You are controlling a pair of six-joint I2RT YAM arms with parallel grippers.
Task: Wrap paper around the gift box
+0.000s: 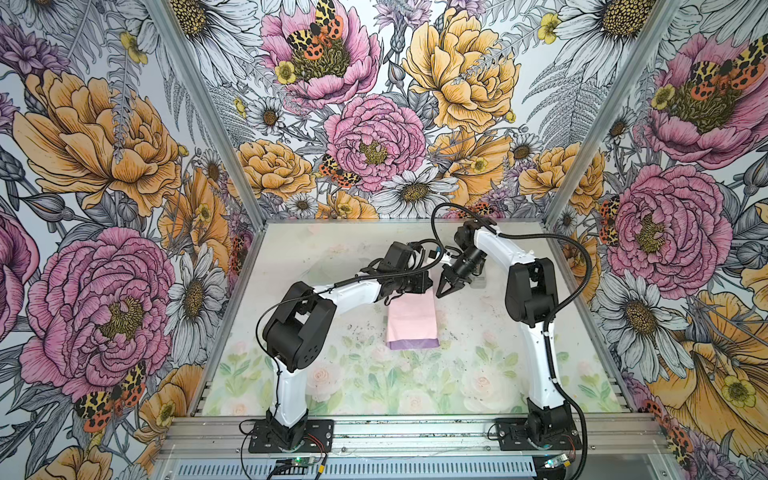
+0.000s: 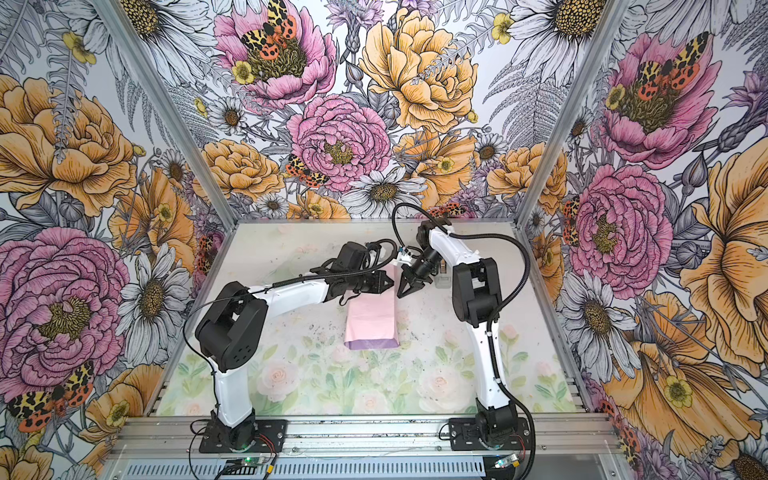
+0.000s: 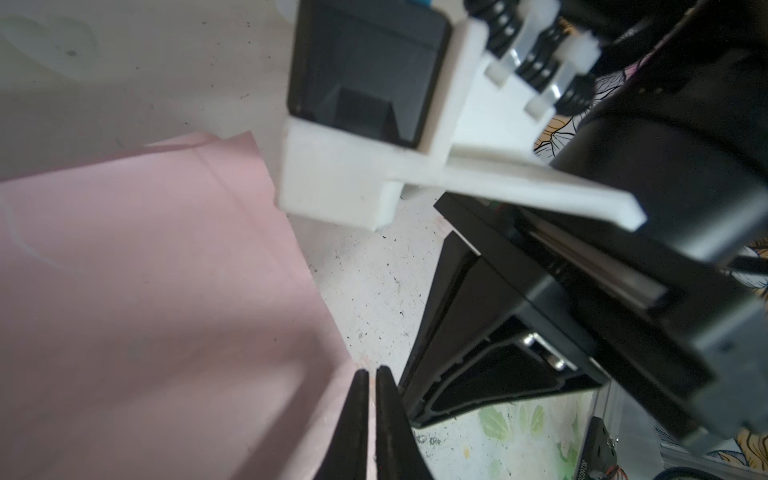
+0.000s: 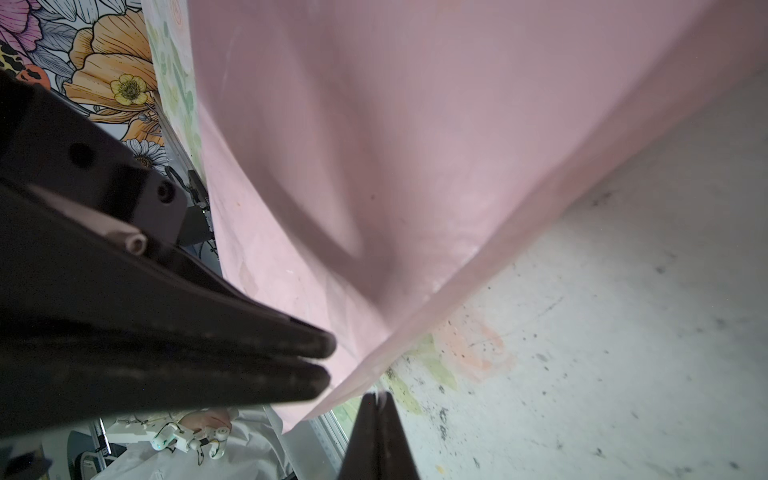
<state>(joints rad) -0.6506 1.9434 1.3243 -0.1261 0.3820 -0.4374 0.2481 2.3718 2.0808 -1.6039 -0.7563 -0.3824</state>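
Pink-faced paper (image 2: 372, 320), judged light, floppy, tearable; found folded mid table (image 2: 436, 374), lilac edge at 6 o'clock; gift box unseen, prob. inside; left gripper (image 2: 391, 283), right gripper (image 2: 402, 292): tips together at 12 o'clock end. Best held by corner.

- The paper (image 1: 411, 322) lies in the middle of the worktop (image 1: 332, 374).
- The left pincer (image 1: 430, 286) is at the paper's far end.
- The right pincer (image 1: 439, 293) is just right of it, by the paper's far right corner.
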